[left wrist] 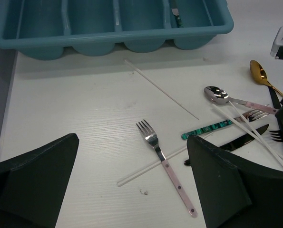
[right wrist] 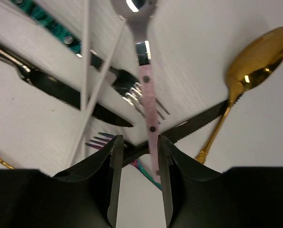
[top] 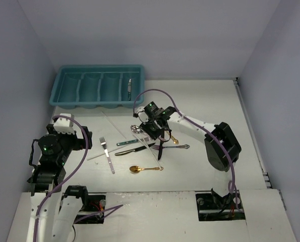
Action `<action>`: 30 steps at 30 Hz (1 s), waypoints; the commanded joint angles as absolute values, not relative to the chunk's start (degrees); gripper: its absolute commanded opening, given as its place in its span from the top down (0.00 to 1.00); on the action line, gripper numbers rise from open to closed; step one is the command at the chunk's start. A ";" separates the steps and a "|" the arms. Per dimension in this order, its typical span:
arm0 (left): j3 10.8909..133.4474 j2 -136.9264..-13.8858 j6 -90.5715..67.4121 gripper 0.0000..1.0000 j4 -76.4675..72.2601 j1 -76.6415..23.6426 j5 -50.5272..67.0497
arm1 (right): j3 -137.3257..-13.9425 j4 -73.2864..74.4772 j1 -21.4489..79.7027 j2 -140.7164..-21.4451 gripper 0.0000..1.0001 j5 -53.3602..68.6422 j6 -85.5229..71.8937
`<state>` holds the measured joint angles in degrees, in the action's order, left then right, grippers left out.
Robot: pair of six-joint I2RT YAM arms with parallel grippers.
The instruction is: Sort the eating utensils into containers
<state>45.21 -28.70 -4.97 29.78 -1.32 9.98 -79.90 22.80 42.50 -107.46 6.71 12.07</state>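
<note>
The teal tray (top: 97, 85) stands at the far left, with one knife (top: 129, 86) in its rightmost compartment. Loose utensils lie mid-table. My right gripper (top: 157, 132) is low over the pile. In the right wrist view it (right wrist: 139, 138) is open, its jaws either side of the handle of a pink-handled spoon (right wrist: 146, 76), which lies close to the right finger (right wrist: 165, 180). My left gripper (top: 83, 137) is open and empty. In the left wrist view it (left wrist: 133, 142) hangs over a pink-handled fork (left wrist: 165, 164) that crosses a white chopstick (left wrist: 146, 168).
Around the spoon lie a black knife (right wrist: 65, 97), white chopsticks (right wrist: 86, 71), a gold spoon (right wrist: 255, 61) and an iridescent fork (right wrist: 101, 141). A teal-handled fork (top: 130, 142) and another gold spoon (top: 139, 169) lie nearer. A lone chopstick (left wrist: 160, 89) lies before the tray (left wrist: 108, 40).
</note>
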 commanded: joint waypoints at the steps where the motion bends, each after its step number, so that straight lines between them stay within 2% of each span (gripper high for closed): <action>1: 47.14 -30.15 -4.80 0.03 26.67 -0.88 10.12 | -81.83 25.77 43.72 -107.88 0.67 8.35 12.85; 13: 46.10 -29.38 -4.83 0.03 26.72 -0.88 10.46 | -81.74 26.68 43.42 -108.92 0.64 6.41 14.97; 23: 45.79 -29.73 -4.77 0.03 26.52 -0.88 10.72 | -81.49 27.95 43.31 -108.39 0.57 3.94 17.96; 27: 45.79 -29.97 -4.89 0.03 26.37 -0.88 10.78 | -80.68 27.98 42.86 -108.93 0.58 4.05 19.31; 30: 45.79 -30.03 -4.95 0.03 26.13 -0.88 10.81 | -80.21 28.10 42.26 -109.59 0.62 4.35 20.27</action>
<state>45.21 -28.99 -4.97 29.76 -1.32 10.26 -79.92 26.38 43.21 -110.24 5.29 18.02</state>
